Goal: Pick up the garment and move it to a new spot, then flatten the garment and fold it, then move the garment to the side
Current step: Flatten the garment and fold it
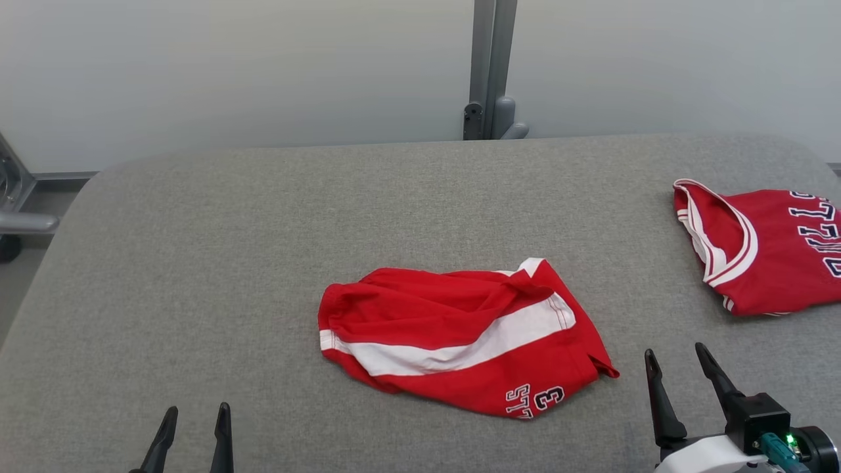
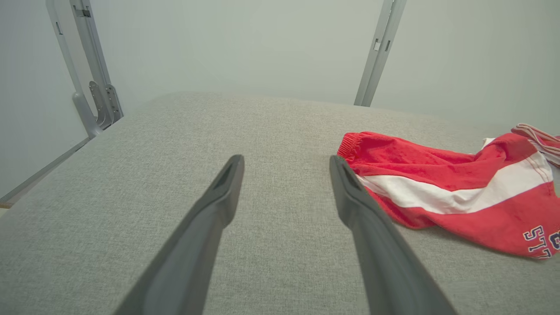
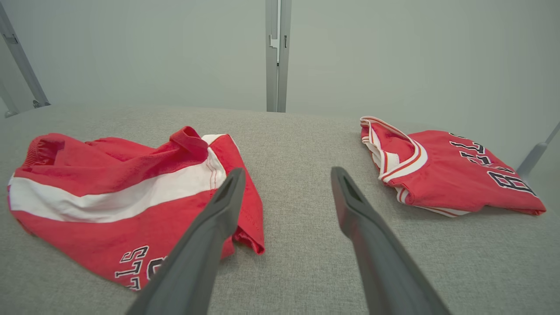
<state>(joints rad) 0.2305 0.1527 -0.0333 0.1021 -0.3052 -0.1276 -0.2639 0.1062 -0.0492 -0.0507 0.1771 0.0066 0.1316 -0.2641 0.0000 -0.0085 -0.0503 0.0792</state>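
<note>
Closest to us, at the bottom of the head view, our left hand [image 1: 197, 410] sits low on the left. Its two dark fingers point up and are spread wide, with nothing between them. Our right hand [image 1: 675, 351] is at the lower right. Its two fingers are spread wide too, and they hold nothing. Under both hands is the gray table [image 1: 197, 263], which has a soft cloth top. A little past the hands, near the middle of the table, lie the red shorts [image 1: 460, 335]. They are crumpled, not flat. A white stripe runs across them, and there are dark letters and a number 3 near the edge closest to us. The shorts are nearer our right hand than our left. The right hand is just beside their corner but not touching it. In the left wrist view the shorts lie off to the right of the fingers, apart from them. Farther back, on the right side of the table, lies a red shirt [image 1: 769, 249]. It is folded, with white trim at the neck and dark letters, and the edge of the picture cuts part of it off. Bare table lies between the shirt and the shorts. Past the far edge of the table, a gray metal post [image 1: 489, 66] stands up against a pale wall [image 1: 230, 66].
</note>
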